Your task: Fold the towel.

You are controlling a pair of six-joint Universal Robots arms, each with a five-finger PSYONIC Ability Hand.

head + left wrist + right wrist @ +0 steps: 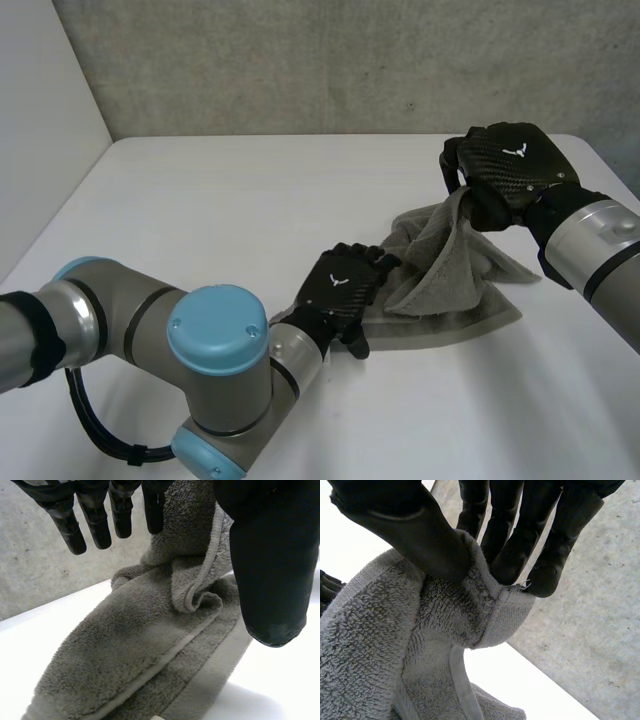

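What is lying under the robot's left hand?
The grey towel, bunched on the white table, lies under the open left hand. The towel hides the table surface beneath it.

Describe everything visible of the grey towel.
The towel is grey terry cloth with a flat hemmed border, crumpled and partly doubled over. Most of it lies on the white table. The right hand pinches a hemmed edge between thumb and fingers, raised, so cloth drapes down from it. The open left hand is at its opposite end.
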